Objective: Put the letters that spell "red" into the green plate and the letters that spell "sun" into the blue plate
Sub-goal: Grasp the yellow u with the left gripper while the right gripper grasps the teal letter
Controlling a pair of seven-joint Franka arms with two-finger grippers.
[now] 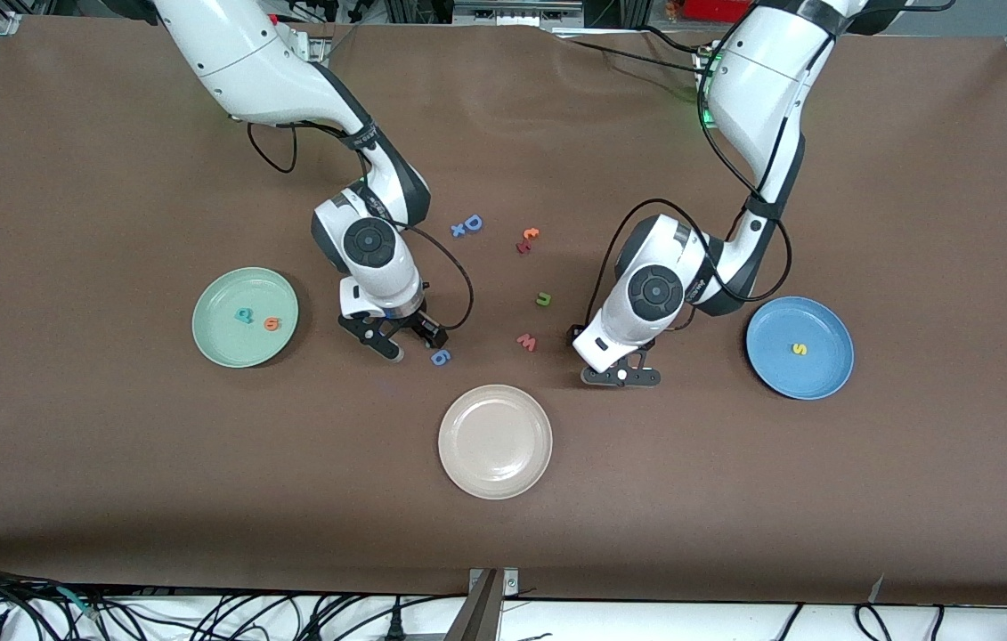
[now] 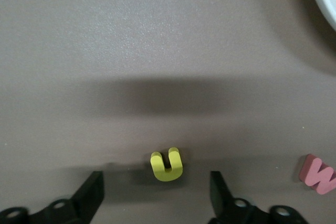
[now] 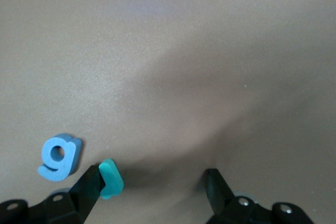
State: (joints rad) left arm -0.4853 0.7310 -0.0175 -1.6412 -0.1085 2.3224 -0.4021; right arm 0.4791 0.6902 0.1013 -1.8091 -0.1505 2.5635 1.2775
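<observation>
The green plate (image 1: 245, 317) holds a teal "d" (image 1: 243, 314) and an orange "e" (image 1: 272, 323). The blue plate (image 1: 799, 347) holds a yellow "s" (image 1: 799, 348). My left gripper (image 2: 156, 192) is down at the table, open, with a yellow "u" (image 2: 167, 165) lying between its fingers, touching neither. My right gripper (image 3: 152, 184) is also low and open. A small teal letter (image 3: 111, 178) stands on edge against one finger (image 3: 89, 188). A green "u" (image 1: 543, 299) lies on the cloth between the two arms.
A beige plate (image 1: 495, 441) sits nearest the front camera. A pink "w" (image 1: 526, 342) lies beside the left gripper (image 1: 621, 377), and a blue "6"-like piece (image 1: 440, 357) beside the right gripper (image 1: 414, 344). A blue "D" (image 1: 470, 223) and orange-red pieces (image 1: 528, 239) lie farther back.
</observation>
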